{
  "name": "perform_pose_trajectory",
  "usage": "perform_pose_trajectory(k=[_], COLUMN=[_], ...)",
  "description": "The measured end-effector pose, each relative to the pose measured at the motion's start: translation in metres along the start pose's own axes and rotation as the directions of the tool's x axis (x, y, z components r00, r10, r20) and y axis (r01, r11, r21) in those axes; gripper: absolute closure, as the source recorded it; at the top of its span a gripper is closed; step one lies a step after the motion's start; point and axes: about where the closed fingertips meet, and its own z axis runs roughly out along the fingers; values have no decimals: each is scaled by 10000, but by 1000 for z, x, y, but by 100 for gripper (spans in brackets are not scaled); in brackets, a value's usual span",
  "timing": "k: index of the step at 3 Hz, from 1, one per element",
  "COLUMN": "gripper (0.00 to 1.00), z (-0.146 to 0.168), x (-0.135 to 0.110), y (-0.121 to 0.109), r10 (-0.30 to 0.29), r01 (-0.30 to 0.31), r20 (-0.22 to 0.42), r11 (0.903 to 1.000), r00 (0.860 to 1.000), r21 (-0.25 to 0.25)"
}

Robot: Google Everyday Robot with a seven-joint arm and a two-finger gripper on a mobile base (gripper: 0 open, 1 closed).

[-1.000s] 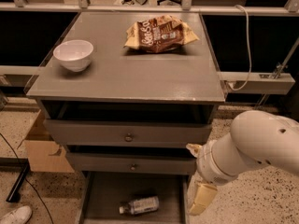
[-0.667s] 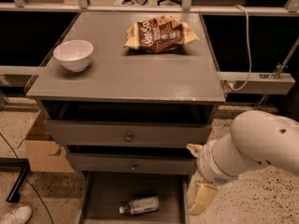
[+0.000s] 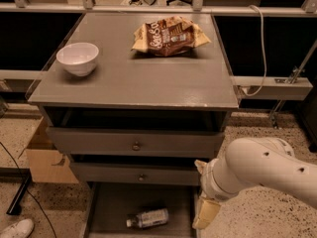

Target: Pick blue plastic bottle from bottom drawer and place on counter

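Note:
The blue plastic bottle point(image 3: 147, 217) lies on its side on the floor of the open bottom drawer point(image 3: 115, 202), white cap pointing left. The counter point(image 3: 148, 81) is the grey top of the cabinet above. My gripper point(image 3: 205, 213) hangs at the end of the white arm point(image 3: 257, 170), at the drawer's right edge, to the right of the bottle and apart from it.
A white bowl point(image 3: 78, 58) stands on the counter's left side and a brown snack bag point(image 3: 170, 35) lies at its back. Two upper drawers with round knobs point(image 3: 135, 146) are slightly open. A cardboard box point(image 3: 47, 158) and a shoe point(image 3: 17, 228) are on the floor at left.

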Motion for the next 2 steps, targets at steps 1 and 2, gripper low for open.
perform_pose_trajectory(k=[1,2], gripper=[0,0], z=[0,22], x=[0,-1], y=[0,8], r10=[0,-112], r01=[0,114], r20=[0,145], r11=[10000,9998], r00=[10000,9998], r21=[0,-159])
